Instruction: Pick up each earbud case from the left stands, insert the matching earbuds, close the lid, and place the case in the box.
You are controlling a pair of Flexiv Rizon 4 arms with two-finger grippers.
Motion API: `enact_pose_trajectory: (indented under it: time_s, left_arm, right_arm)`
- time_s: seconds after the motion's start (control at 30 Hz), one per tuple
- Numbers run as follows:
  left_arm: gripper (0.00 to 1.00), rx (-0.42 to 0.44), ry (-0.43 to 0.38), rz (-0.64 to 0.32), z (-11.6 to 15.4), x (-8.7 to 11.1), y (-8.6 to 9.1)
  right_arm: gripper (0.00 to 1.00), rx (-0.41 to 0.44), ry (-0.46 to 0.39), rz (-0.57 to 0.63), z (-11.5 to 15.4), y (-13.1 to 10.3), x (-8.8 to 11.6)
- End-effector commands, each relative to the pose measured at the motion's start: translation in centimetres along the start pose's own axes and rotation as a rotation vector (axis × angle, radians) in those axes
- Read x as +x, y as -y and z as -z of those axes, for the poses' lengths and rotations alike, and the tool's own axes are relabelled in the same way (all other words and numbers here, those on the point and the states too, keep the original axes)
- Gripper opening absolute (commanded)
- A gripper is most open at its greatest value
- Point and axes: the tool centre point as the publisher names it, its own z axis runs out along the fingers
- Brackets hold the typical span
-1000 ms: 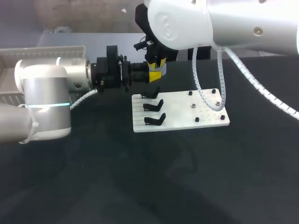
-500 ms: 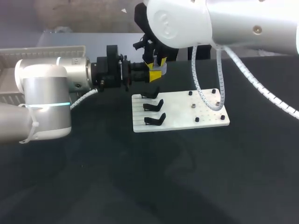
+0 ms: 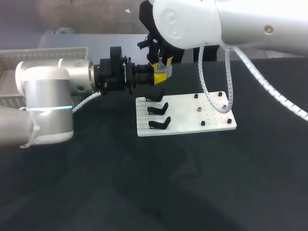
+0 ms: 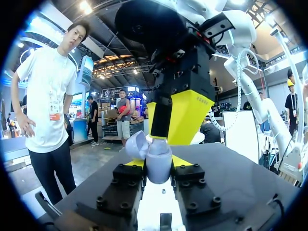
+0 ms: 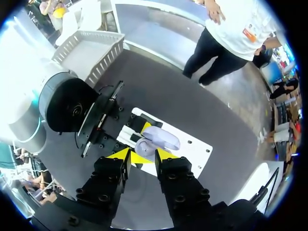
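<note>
While the left gripper [image 3: 154, 77] is holding the lavender case [image 3: 164, 72] out level above the far end of the white board [image 3: 192, 122], the right gripper [image 3: 161, 63] is hanging straight over it in the head view; the box [image 3: 48, 52] is sitting well apart at the left.

In the left wrist view, this arm's fingers are clamping the case body from both sides, its lid [image 4: 135, 144] standing open and the right gripper poised right at the opening.

In the right wrist view, the case is lying just ahead of that gripper; whether it is pinching anything, I cannot tell.

Earbud insertion is probably under way; next is pressing an earbud squarely home, then closing the lid.
</note>
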Motion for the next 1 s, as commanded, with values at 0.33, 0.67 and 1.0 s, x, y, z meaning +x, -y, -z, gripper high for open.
enact_pose_trajectory:
  time_s: [0.33,0.67,1.0]
  left_arm:
    - [0.00,-0.006,0.003,-0.004,0.0,0.1,0.1]
    - [0.00,-0.006,0.003,-0.004,0.0,0.1,0.1]
    - [0.00,-0.006,0.003,-0.004,0.0,0.1,0.1]
  right_arm:
    - [0.30,0.000,0.077,0.007,2.2,-0.5,-0.1]
    - [0.35,0.030,0.176,-0.035,1.9,1.9,-3.9]
    - [0.35,0.011,0.178,-0.100,-0.1,4.8,-5.5]
